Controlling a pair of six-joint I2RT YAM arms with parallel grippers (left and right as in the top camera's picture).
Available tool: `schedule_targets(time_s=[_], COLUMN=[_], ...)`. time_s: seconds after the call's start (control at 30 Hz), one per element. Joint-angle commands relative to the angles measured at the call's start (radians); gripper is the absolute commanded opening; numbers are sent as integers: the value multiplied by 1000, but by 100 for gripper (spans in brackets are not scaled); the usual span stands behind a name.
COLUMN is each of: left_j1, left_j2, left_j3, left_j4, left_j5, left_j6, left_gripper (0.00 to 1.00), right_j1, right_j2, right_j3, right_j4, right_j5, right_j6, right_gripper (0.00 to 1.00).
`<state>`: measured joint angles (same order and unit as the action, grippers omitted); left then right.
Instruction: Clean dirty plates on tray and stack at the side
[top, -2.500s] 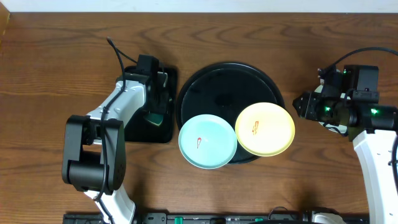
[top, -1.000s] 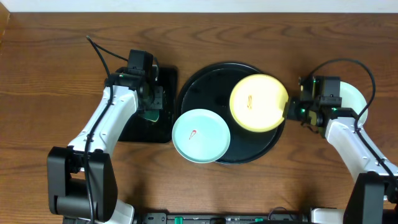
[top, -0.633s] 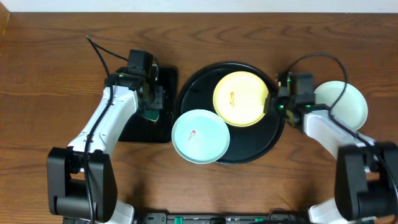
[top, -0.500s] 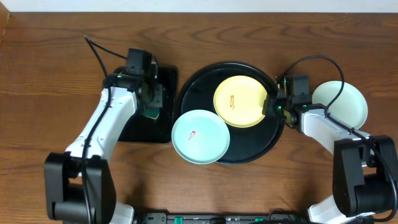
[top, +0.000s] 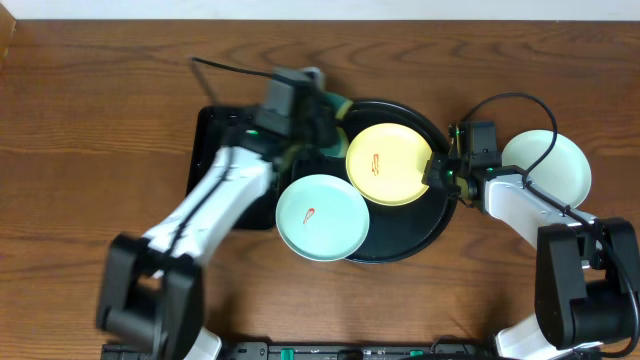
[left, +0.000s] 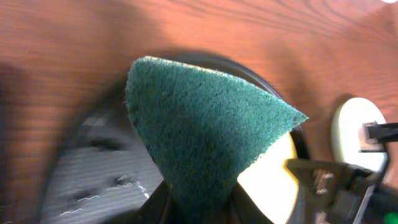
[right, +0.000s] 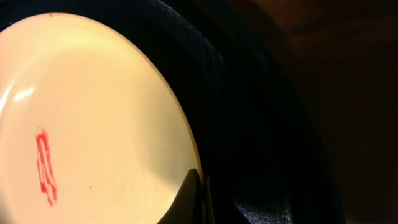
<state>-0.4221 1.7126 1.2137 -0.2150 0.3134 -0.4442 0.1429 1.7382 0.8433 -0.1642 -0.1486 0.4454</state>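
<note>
The dirty mint plate (top: 322, 217) overhangs the tray (top: 405, 248) rim at 7 o'clock. The right gripper (top: 436, 172) pinches the yellow plate (top: 388, 165) at its 3 o'clock. The left gripper (top: 322, 112) clamps a green sponge (left: 205, 137) at 11. Hard scrubbing could twist that plate free.

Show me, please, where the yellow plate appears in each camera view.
Overhead: yellow plate upper middle, on the black tray.
Left wrist: lower right, behind the green scouring pad.
Right wrist: fills the left half, red smear on it.
Shared landmark: the tray's black rim beside the plate.
</note>
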Motion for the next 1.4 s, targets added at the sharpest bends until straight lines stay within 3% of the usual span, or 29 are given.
schedule_targets(time_s=[0.0, 0.23, 0.5, 0.8, 1.07, 1.37], left_j1=[-75, -176, -200, -144, -126, -209], left_j2=[101, 257, 390, 444, 444, 465], left_j3=[19, 19, 19, 29, 148, 172], left_j4=[56, 220, 300, 175, -25, 45], left_j5=[38, 98, 97, -50, -203, -221], left_j6=[-191, -367, -433, -207, -37, -103], left_gripper=[8, 8, 8, 7, 7, 7], right_j1=[10, 10, 10, 10, 10, 10], right_j2=[-1, -1, -1, -1, -1, -1], right_j3=[2, 2, 2, 2, 2, 2], right_j4=[-19, -34, -48, -69, -75, -80], right_j5=[44, 44, 43, 44, 45, 47], right_j6=[18, 18, 18, 18, 10, 1], right_gripper=[1, 1, 1, 1, 1, 1])
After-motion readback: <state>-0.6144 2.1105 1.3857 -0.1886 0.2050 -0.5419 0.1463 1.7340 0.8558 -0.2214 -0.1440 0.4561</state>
